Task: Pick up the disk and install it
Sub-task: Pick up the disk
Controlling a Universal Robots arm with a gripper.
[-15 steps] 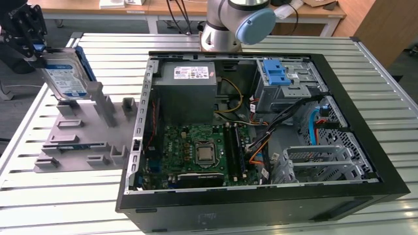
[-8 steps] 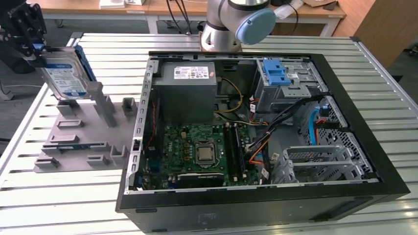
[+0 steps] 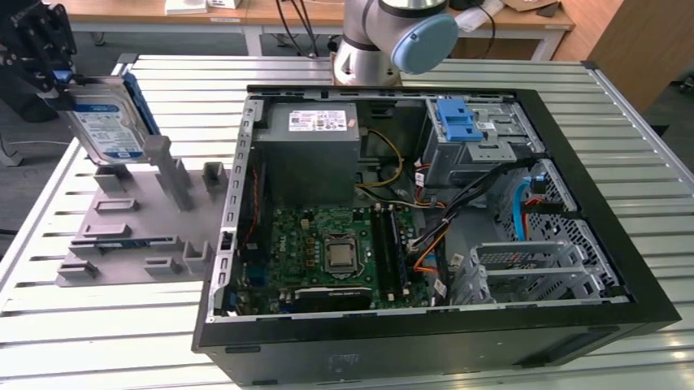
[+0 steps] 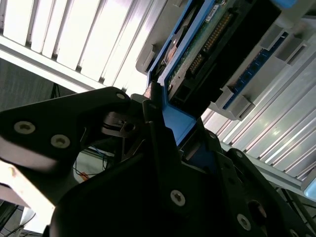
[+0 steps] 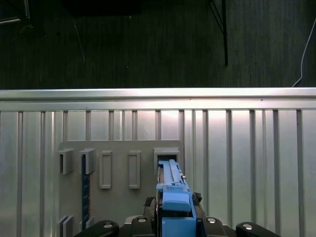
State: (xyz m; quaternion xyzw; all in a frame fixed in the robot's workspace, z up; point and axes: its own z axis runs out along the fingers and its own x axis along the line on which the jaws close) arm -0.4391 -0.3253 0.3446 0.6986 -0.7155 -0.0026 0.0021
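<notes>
The disk [image 3: 109,122], a silver drive with a white-and-blue label in a blue carrier frame, stands on edge and tilted at the exterior view's far left. My gripper [image 3: 57,77] is shut on its upper end. Its lower end sits right at the uprights of a grey holder rack [image 3: 136,236]; I cannot tell whether it still touches them. In the second wrist view, black fingers [image 4: 153,143] clamp the blue carrier [image 4: 173,118], with the disk's green circuit board [image 4: 197,54] beyond. In the first wrist view, the carrier's blue edge [image 5: 174,195] hangs over a slot of the rack [image 5: 118,148].
An open black computer case [image 3: 607,325] lies on the slatted metal table [image 3: 97,341], right of the rack. Inside are a grey power-supply box [image 3: 314,150], a motherboard [image 3: 336,252], a metal bay with a blue latch [image 3: 461,122] and a metal cage [image 3: 531,272]. The arm's base [image 3: 379,41] stands behind the case.
</notes>
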